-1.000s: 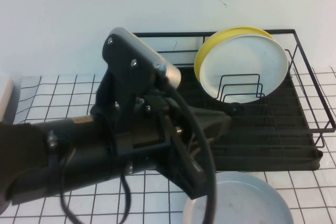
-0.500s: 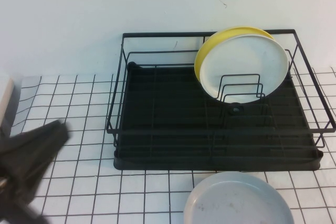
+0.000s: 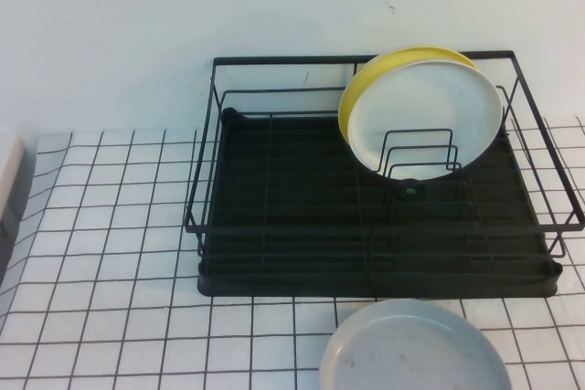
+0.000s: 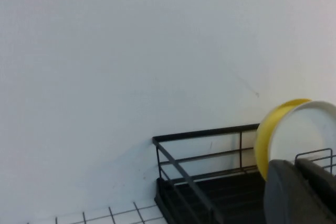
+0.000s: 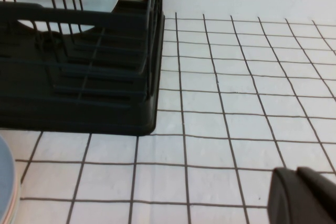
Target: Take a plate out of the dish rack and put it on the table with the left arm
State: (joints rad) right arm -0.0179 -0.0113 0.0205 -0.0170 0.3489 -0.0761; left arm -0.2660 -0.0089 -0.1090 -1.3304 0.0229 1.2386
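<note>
Left arm is gone from high view | plate (image 3: 413,350) pale grey-blue, speckled, lying flat on desk (image 3: 110,253), lower right, before dish rack (image 3: 366,262) | left gripper (image 4: 302,192), right gripper (image 5: 304,195): finger state indiscernible

Even, diffuse light fills all 3 views, bright without glare. The dish rack (image 3: 375,216) throws only a faint soft shadow on the table (image 3: 110,253). The white plate (image 3: 425,116) looks slightly washed out. Each wrist view shows a dark, out-of-focus shape at its edge. Grid lines bend a little near the high view's left edge.
</note>
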